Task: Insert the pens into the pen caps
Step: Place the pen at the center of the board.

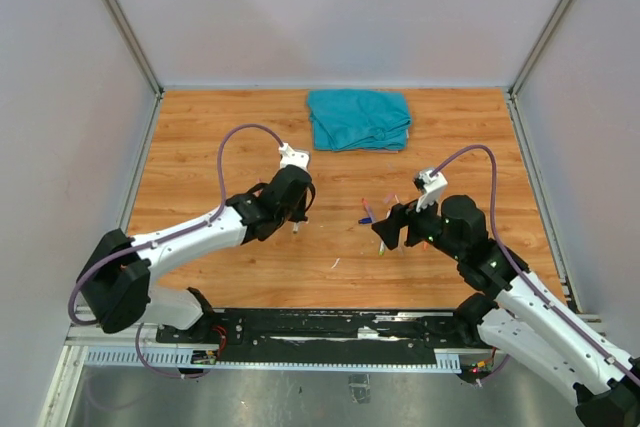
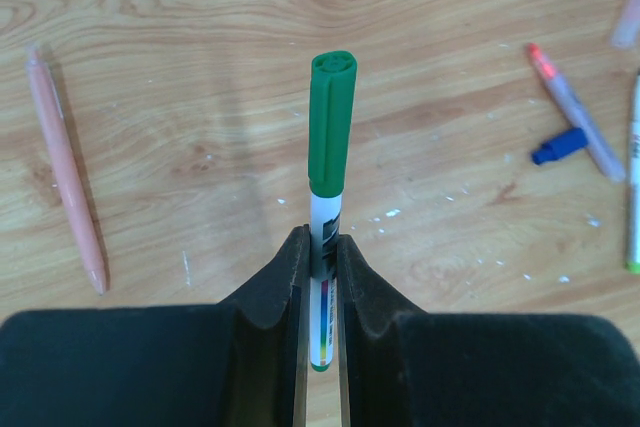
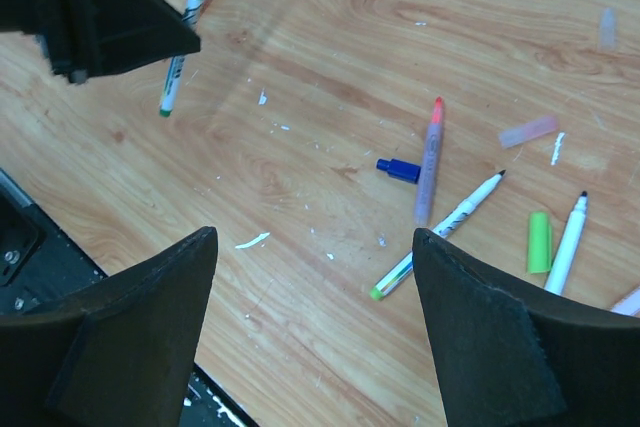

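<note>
Caps (image 3: 398,169) lie loose, perhaps four; left pincer (image 2: 320,243) grips one green pen (image 2: 331,127).

Left arm (image 1: 190,232): white shell links, black joint housings, bulky black shoulder block at lower left of top view. Right arm (image 1: 530,297): same white-and-black build, lower right. Left cable (image 1: 225,152): purple, thin, runs along arm. Right cable (image 1: 495,172): purple too. White left bracket (image 1: 293,155) at wrist; matching right bracket (image 1: 432,183). Left gripper (image 2: 320,242): matte black wedge fingers (image 2: 285,287). Right gripper (image 3: 312,247): broad black triangular pads (image 3: 480,337), faintly textured. Red-yellow specks at arm bases, perhaps wiring.
</note>
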